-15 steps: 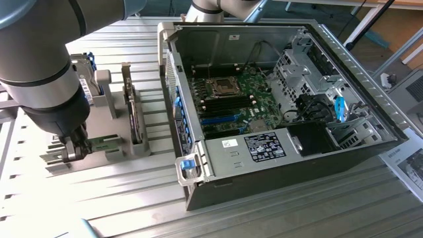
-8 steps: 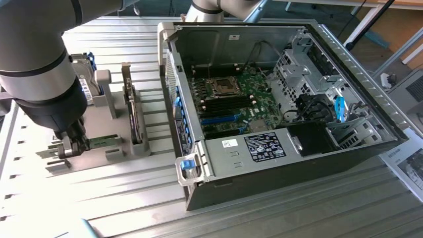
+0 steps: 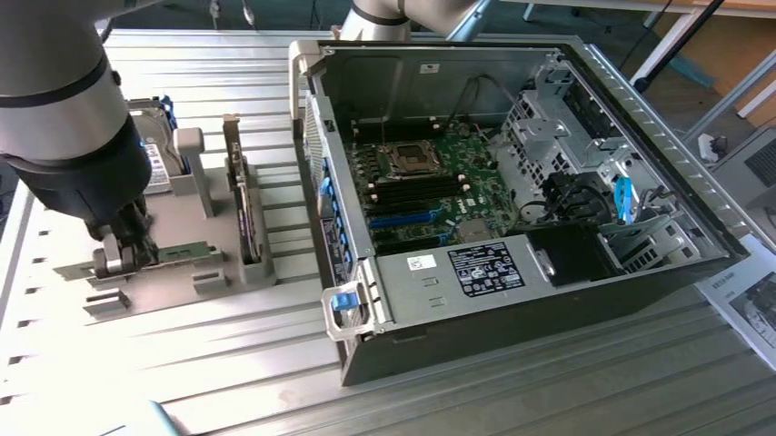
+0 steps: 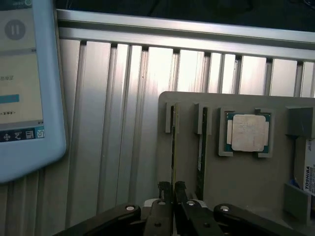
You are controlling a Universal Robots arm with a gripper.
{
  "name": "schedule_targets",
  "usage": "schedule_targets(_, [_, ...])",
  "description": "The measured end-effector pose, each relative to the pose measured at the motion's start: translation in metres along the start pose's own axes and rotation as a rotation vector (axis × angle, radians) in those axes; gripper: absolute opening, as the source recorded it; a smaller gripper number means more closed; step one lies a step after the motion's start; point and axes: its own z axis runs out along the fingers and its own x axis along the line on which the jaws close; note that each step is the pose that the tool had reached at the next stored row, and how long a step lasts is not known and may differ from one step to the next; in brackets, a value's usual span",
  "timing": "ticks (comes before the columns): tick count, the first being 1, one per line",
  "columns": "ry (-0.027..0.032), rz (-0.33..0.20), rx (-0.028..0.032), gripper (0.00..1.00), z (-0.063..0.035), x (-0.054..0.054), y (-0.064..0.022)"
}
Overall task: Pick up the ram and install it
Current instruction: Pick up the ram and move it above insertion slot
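From where I stand the job is barely under way. The long, thin green circuit-board ram (image 4: pixel 173 142) is held on its edge above the slot nearest the side edge of the flat grey moulded tray (image 4: pixel 246 201), and the black two-fingered gripper (image 4: pixel 172 187) holds it near its middle. The fingers (image 4: pixel 164 188) are drawn in narrow, one on each side of the stick, and they look to me to be pinching it, and it is already lifted out of its slot. So the grasp is made and the ram is being lifted, and all of the fitting is left to do: the open grey metal computer case (image 3: pixel 388 82) with its green motherboard (image 3: pixel 473 182) stands apart from the tray on the ribbed aluminium table (image 4: pixel 113 128). Of the ram itself I see little but its top edge, a straight dark green line running above its slot, upright as far as I can tell, with its chips hidden from this angle. In the tray's next slot a second thin green stick (image 4: pixel 202 142) stands parallel, just beside it. Further across the tray a square silver processor chip (image 4: pixel 248 132) lies in its own recess, and beyond that is a silver labelled hard drive (image 4: pixel 307 172). A pale-framed tablet (image 4: pixel 29 83) lies off the tray, on the ram's side
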Motion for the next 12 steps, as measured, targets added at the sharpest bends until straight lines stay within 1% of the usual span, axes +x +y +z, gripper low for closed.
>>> schedule_targets(4, [0.0000, 0.000, 0.0000, 0.14, -0.0147, 0.000, 0.0004])
schedule_targets(8, [0.0000, 0.000, 0.0000, 0.14, -0.0366, 0.000, 0.0009])
schedule_targets(9, [-0.0001, 0.000, 0.0002, 0.14, -0.0399, 0.000, 0.0010])
schedule_targets(11, [-0.0001, 0.000, 0.0001, 0.14, -0.0519, 0.001, 0.0013])
schedule_targets(12, [0.0000, 0.000, 0.0000, 0.14, -0.0602, 0.001, 0.0015])
